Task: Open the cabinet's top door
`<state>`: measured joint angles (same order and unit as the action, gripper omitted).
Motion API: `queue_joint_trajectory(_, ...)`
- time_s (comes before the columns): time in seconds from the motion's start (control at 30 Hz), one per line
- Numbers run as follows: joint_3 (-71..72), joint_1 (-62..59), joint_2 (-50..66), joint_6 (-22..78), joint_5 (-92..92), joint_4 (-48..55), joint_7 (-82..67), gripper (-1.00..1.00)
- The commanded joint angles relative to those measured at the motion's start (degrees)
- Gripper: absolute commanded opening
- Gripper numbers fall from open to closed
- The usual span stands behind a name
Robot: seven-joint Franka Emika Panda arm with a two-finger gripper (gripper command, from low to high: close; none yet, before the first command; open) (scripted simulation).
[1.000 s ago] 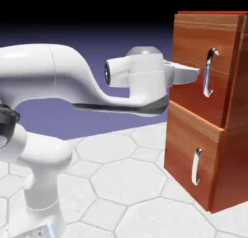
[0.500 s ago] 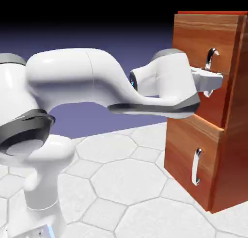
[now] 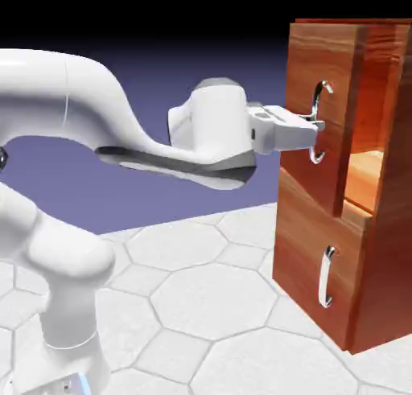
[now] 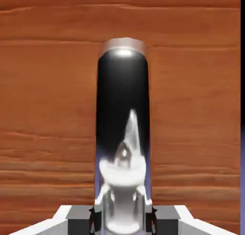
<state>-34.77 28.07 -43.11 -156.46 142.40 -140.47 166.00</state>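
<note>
One gripper [image 3: 315,129], fingers clamped tight on top door's handle [image 3: 319,120], door [image 3: 310,104] partly pulled out from cabinet [image 3: 386,224]. Risk imo: slick curved handle slips out if the pull goes off-axis, door stalls half open.

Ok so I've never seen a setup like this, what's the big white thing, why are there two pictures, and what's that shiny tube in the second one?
It is all computer-rendered. The big white thing is a robot arm; its two-fingered end effector works like a hand. The exterior view comes from a fixed camera beside the arm. It shows a tall reddish-brown wood-grain cabinet standing on a white hexagon-patterned floor. The end effector is shut on the curved silver handle of the upper wood-grain panel, the top door, which stands partly open with a gap showing inside. The lower panel with its own handle looks closed. The hand view comes from a camera on the hand itself, so that same handle fills it as a shiny dark tube against the door's wood.
</note>
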Motion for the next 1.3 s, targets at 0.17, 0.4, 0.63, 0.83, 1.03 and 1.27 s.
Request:
queue_joint_trajectory(0.17,12.4,-12.2,-0.7,2.4,-8.3,-4.6,-0.1,-1.0)
queue_joint_trajectory(0.4,25.8,-23.9,-3.9,5.0,-20.5,-9.3,-2.8,-1.0)
queue_joint_trajectory(0.63,36.3,-26.3,-9.6,15.0,-37.9,-14.5,-11.2,-1.0)
queue_joint_trajectory(0.83,46.7,-25.6,-12.3,27.3,-52.9,-16.0,-16.1,-1.0)
queue_joint_trajectory(1.03,58.6,-25.2,-10.5,42.2,-66.4,-13.1,-18.1,-1.0)
queue_joint_trajectory(1.27,72.4,-28.9,-3.8,59.7,-78.1,-4.6,-17.7,-1.0)
